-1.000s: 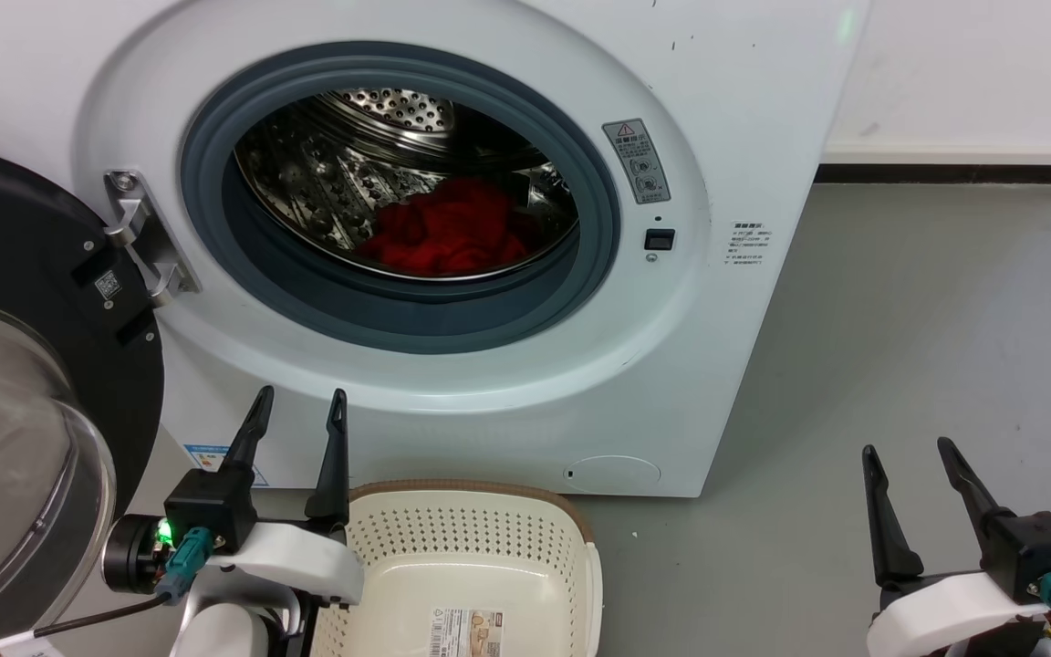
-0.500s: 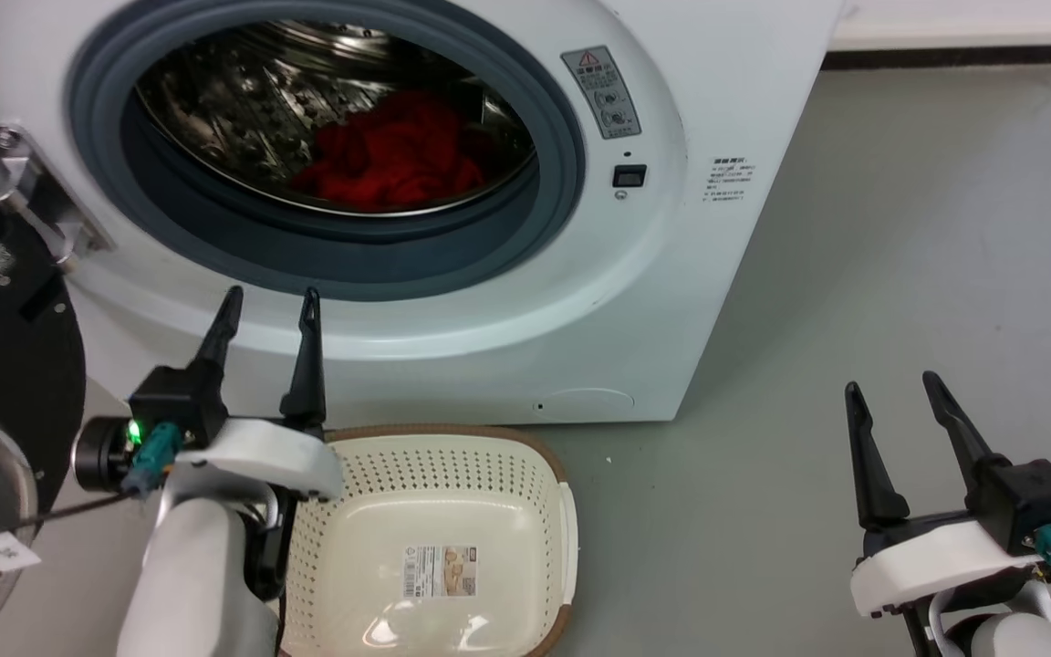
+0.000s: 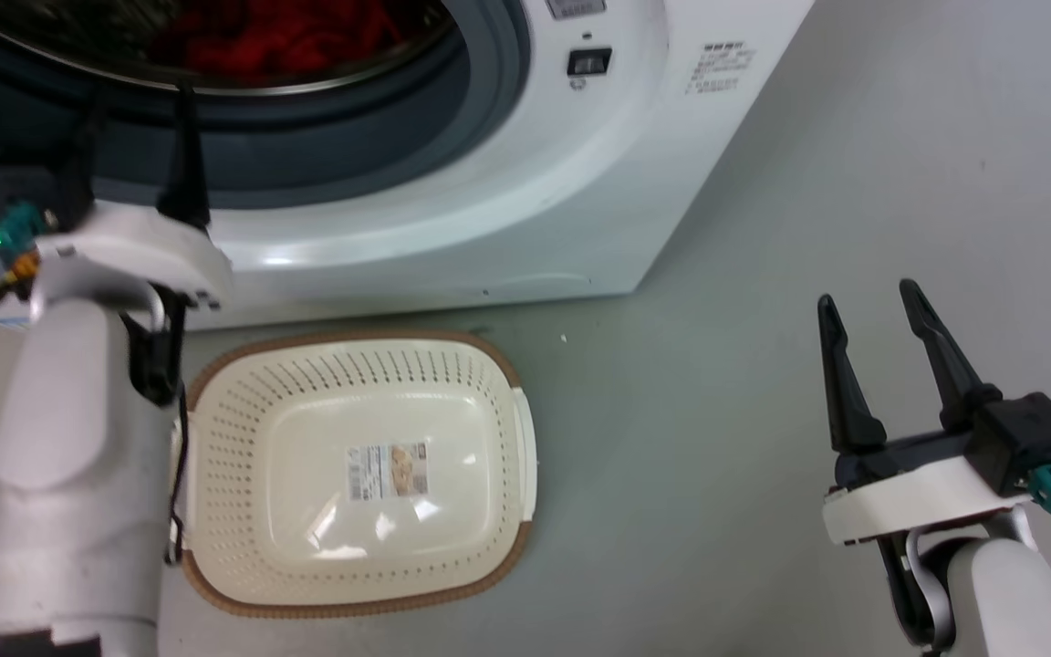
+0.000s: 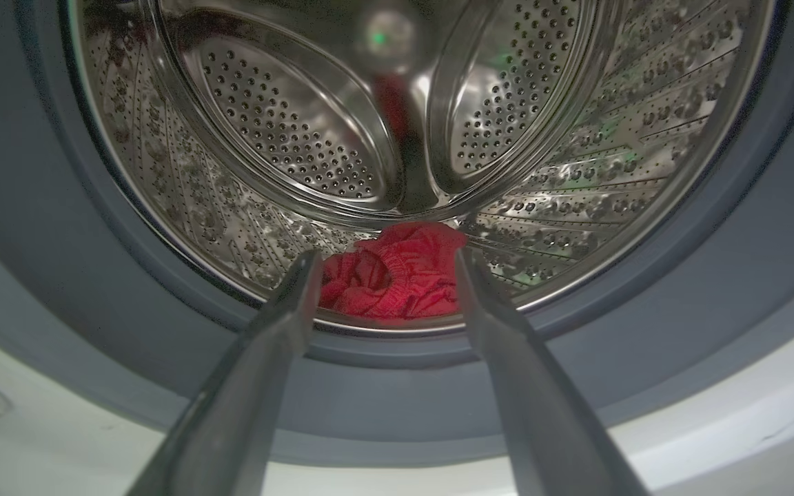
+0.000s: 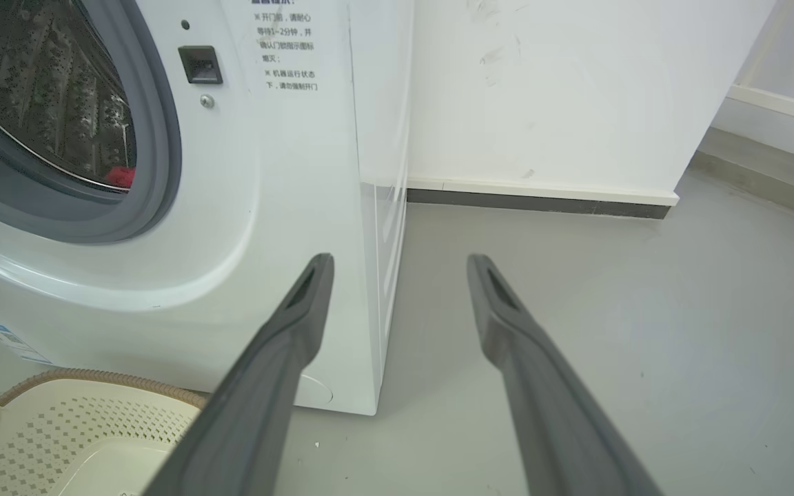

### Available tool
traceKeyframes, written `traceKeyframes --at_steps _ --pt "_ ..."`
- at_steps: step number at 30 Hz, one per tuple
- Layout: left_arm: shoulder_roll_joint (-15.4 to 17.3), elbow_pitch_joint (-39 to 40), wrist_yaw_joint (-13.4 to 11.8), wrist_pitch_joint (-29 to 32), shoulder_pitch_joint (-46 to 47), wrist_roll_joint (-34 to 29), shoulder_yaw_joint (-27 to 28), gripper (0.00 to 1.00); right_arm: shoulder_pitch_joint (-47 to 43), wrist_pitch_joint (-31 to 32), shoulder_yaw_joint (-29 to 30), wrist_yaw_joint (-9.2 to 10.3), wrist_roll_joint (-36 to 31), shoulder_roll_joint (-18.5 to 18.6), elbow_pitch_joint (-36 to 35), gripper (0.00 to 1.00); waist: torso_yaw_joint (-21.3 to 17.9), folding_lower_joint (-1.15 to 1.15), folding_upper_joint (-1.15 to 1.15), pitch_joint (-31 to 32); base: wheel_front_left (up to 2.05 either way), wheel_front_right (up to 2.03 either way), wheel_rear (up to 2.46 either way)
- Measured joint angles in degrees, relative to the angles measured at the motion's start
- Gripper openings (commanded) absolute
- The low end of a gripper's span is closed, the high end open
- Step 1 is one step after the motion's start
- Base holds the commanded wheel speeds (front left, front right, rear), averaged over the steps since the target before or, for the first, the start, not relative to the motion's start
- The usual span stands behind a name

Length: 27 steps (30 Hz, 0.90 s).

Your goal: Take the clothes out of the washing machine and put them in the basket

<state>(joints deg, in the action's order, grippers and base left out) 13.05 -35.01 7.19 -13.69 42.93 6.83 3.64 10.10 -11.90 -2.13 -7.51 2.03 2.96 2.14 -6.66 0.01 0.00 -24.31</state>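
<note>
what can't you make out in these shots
- Clothes: head view's top edge cuts them off; left wrist view shows one bunched red heap, so their number is unclear.
- Basket label: print too small to read, head view.
- Basket's left rim: behind the left forearm, head view.

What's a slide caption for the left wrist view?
Left gripper, fingers open, aimed at the red clothes inside the washing machine.

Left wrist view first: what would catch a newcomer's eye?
Bright red fabric clothes lie low in the perforated steel drum, framed by the open left pincer. A cream perforated plastic basket sits empty on the grey floor before the white washing machine.
</note>
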Motion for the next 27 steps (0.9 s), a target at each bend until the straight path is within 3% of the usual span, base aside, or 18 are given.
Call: traceKeyframes --at_steps 10,19,27 --pt "5.9 -7.5 0.2 5.0 14.3 -0.2 -3.7 1.0 4.5 -2.0 -3.9 0.0 1.8 0.0 1.2 1.0 -3.0 0.0 0.0 -8.9 0.0 0.0 0.0" --pt "9.7 -14.2 0.2 9.7 25.4 -1.1 -7.1 1.0 6.6 -2.8 -6.8 0.0 3.7 0.0 3.2 1.0 -6.5 0.0 0.0 -13.1 0.0 0.0 0.0" --pt "13.8 -18.9 0.3 19.9 38.6 -1.9 -15.2 1.0 7.9 -3.1 -10.3 0.0 6.2 0.0 3.6 1.0 -9.7 0.0 0.0 -16.5 0.0 0.0 0.0"
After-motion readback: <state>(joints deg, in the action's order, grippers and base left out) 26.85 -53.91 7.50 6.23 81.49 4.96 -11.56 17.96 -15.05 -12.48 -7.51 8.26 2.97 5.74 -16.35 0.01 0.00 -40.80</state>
